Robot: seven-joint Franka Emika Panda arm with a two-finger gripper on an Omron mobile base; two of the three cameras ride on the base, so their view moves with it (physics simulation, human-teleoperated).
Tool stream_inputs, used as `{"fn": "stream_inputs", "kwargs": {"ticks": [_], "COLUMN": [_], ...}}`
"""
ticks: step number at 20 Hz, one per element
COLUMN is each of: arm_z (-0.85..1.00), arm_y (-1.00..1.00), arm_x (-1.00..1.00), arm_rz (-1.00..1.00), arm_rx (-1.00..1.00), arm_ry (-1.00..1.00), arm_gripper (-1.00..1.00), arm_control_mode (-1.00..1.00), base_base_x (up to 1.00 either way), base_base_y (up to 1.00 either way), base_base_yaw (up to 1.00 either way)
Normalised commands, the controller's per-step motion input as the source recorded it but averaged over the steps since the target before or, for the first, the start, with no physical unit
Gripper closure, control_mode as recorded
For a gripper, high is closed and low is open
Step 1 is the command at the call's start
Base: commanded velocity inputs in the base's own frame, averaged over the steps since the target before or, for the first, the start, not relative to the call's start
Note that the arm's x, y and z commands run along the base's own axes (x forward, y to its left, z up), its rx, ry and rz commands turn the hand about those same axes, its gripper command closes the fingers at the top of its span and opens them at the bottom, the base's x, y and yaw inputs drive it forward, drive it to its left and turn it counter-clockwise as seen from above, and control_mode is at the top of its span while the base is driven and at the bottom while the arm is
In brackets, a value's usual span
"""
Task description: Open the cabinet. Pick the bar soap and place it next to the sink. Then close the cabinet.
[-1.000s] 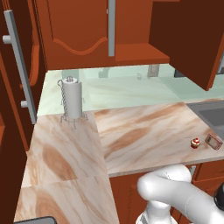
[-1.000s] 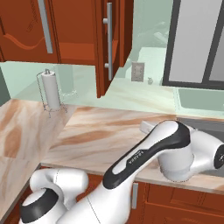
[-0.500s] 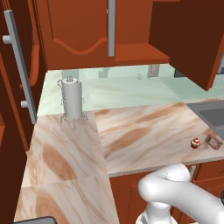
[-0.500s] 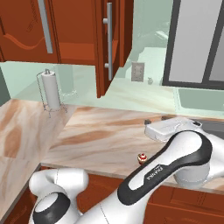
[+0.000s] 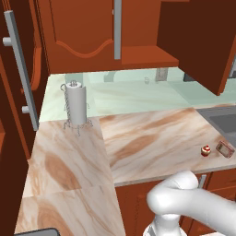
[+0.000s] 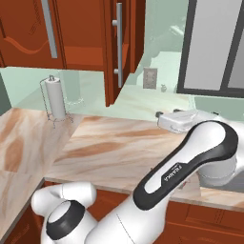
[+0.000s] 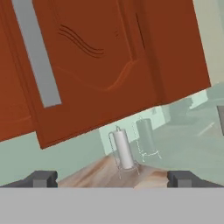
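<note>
**Soap by the sink, door wide open**

My tool [image 7: 112, 178] is open and holds nothing. It faces the cabinet [image 7: 100, 65] above and the paper towel roll [image 7: 123, 151] ahead. I see the soap [image 5: 225, 149] on the worktop [image 5: 147, 138], just beside the sink [image 5: 224, 122].

A kitchen: reddish-brown wall cabinets [image 5: 101, 32] fill the upper frame, above a marbled stone counter [image 5: 147, 138] with a paper-towel holder [image 5: 76, 105] and a sink [image 5: 226, 120] at right.

The arm [image 6: 190, 162] bears small white lettering on its dark band in the right base view. It seems to read "FRANKA EMIKA"
</note>
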Motion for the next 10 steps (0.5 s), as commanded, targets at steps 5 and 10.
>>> {"fn": "stream_inputs", "kwargs": {"ticks": [5,10], "arm_z": [0.1,0.02], "arm_y": [0.25,0.35], "arm_x": [0.0,0.0], "arm_rz": [0.1,0.06], "arm_rx": [0.0,0.0], "arm_ry": [0.2,0.04], "arm_gripper": [-1.0,-1.0], "arm_control_mode": [-1.0,-1.0], "base_base_x": [0.0,0.0], "base_base_y": [0.0,0.0], "base_base_yaw": [0.0,0.0]}}
